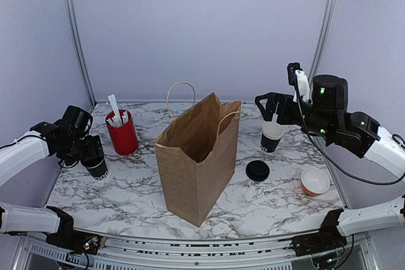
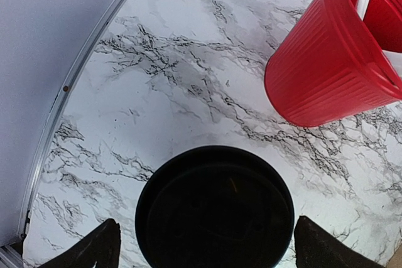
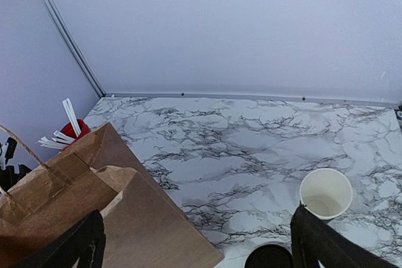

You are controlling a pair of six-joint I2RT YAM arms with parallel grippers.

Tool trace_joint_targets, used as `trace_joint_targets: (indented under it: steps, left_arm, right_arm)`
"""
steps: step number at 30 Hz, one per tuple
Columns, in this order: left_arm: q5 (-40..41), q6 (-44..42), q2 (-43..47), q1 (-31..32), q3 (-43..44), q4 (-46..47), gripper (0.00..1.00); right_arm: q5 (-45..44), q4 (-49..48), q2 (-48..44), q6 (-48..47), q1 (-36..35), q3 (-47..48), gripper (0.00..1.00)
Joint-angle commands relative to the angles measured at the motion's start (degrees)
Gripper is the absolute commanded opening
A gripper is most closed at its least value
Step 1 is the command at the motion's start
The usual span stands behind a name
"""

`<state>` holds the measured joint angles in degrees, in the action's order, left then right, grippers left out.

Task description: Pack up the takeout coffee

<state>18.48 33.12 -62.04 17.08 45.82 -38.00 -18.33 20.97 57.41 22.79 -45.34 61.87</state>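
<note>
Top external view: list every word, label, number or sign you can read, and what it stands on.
No text can be read in any view.
Lidded black cup: white print low on its side, too small to read.
Open black cup: white print low on its side, too blurred to read.
Brown paper bag, red cup, loose black lid: no text visible.

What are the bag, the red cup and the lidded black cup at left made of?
Bag: brown kraft paper, matte, creased folds. Red cup: likely plastic, glossy ribbed wall. Takeout coffee: probably paper body, matte black; its lid looks plastic, faint sheen.
</note>
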Motion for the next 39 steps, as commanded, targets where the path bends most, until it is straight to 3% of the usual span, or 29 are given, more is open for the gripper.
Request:
trace_joint_targets:
  steps: [1, 4, 39]
  left_arm:
    - [2.1, -0.2, 1.7, 0.9, -0.2, 0.1, 0.94]
    - [2.6, -0.5, 1.1, 1.5, -0.1, -0.3, 0.86]
    - [3.2, -0.9, -1.0, 5.6, 0.1, -0.8, 0.68]
  right_arm:
    - [0.1, -1.6, -0.1, 0.8, 0.3, 0.3, 1.00]
    - [0.1, -1.6, -0.3, 0.9, 0.3, 0.2, 1.00]
    - [0.9, -2.0, -0.5, 0.9, 0.3, -0.2, 1.00]
